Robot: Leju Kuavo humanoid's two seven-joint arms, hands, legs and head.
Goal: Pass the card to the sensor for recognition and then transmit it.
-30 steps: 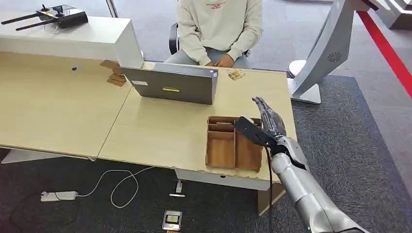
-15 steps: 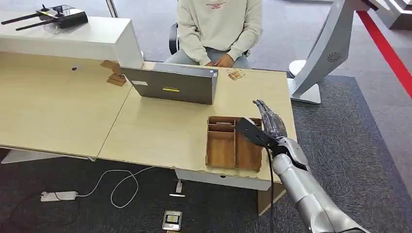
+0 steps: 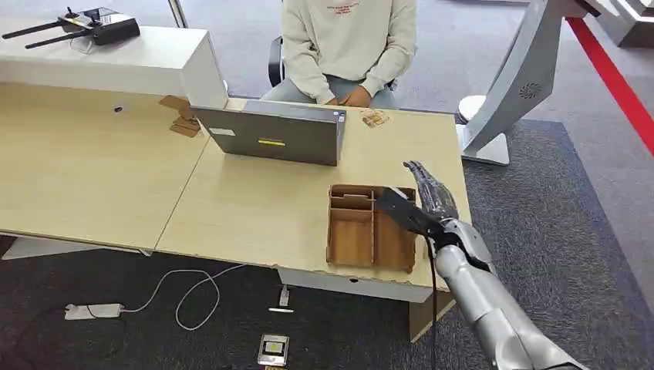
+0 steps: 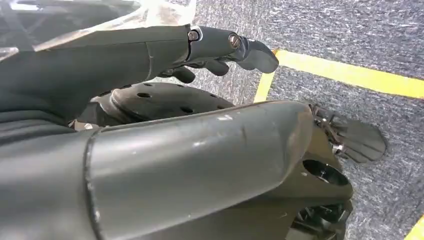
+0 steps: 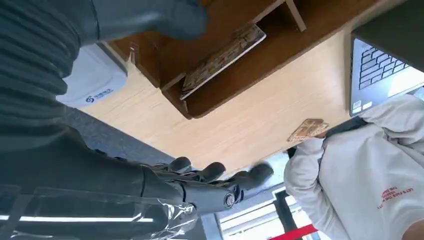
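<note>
My right hand (image 3: 426, 202) hovers over the right side of the wooden tray (image 3: 351, 236), fingers stretched forward and thumb apart, holding nothing. In the right wrist view a patterned card (image 5: 223, 54) leans inside a compartment of the tray (image 5: 200, 102), below the thumb and untouched. A white box with a blue logo (image 5: 92, 80), possibly the sensor, lies on the table beside the tray. A second card (image 3: 375, 117) lies on the table in front of the seated person. My left hand (image 4: 220, 47) hangs over the carpet with nothing in it.
A grey laptop (image 3: 270, 135) stands open behind the tray, facing a person in a cream sweatshirt (image 3: 347, 46). A raised white counter (image 3: 116, 58) with a black device is at the far left. The table edge runs just right of my right hand.
My right hand has drifted slightly back and down over the tray's right compartments. Nothing was picked up.
</note>
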